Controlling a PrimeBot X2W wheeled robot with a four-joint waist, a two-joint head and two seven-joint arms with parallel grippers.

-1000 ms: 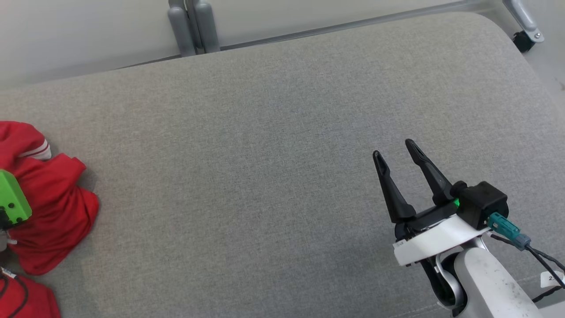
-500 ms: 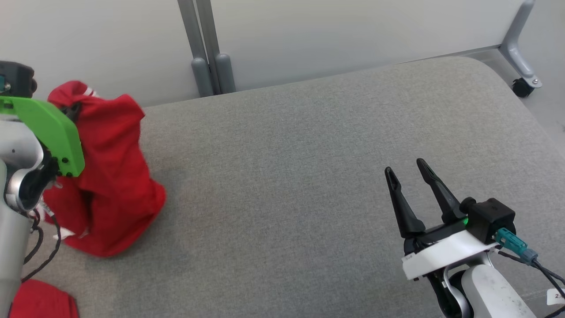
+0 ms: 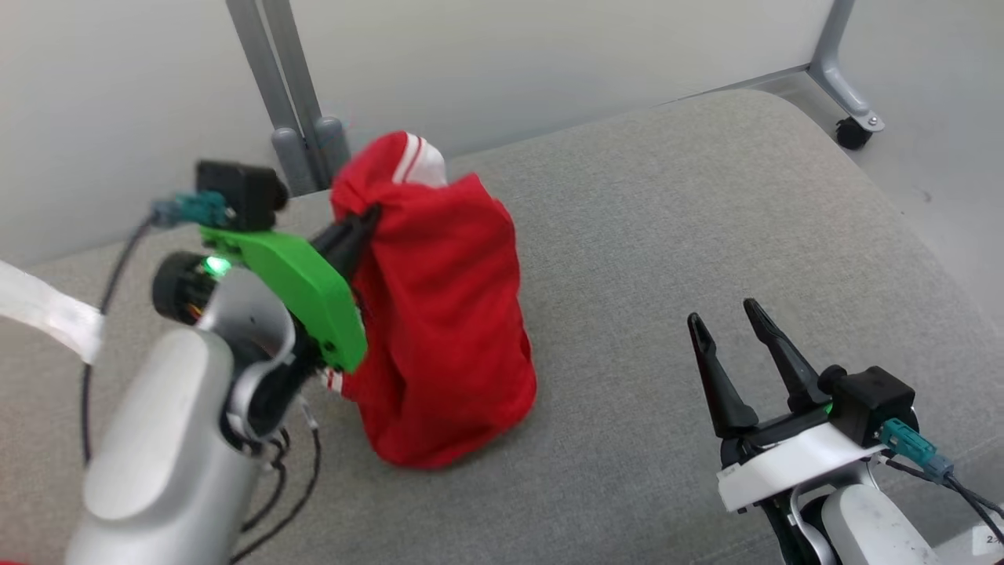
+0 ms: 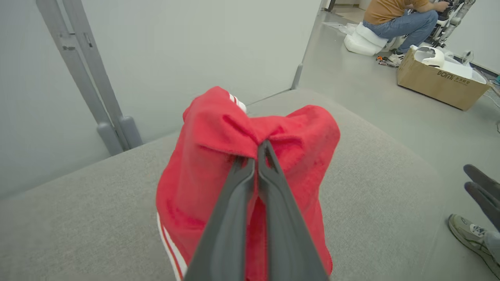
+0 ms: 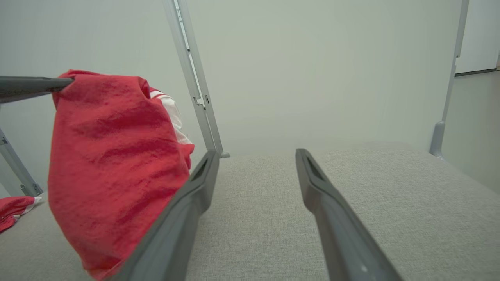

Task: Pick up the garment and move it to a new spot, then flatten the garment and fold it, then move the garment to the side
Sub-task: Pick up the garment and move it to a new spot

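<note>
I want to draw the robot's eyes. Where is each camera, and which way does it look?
Head view: on the head, looking down at the grey cushion; both arms show, left gripper pinching the red garment, right gripper open.
Left wrist view: on the left wrist, looking along its shut fingers into the garment, toward the wall.
Right wrist view: on the right wrist, low over the cushion, looking between its open fingers at the wall.
Shared: all three see the garment; each wrist view catches the other arm's fingers.

Red garment (image 5: pixel 113 175) held up over grey cushion (image 5: pixel 390 203)
The left gripper (image 5: pixel 69 81) pinches its top corner from the view's left edge; the right gripper (image 5: pixel 256 153) has its fingers spread wide just beside its lower folds.
</note>
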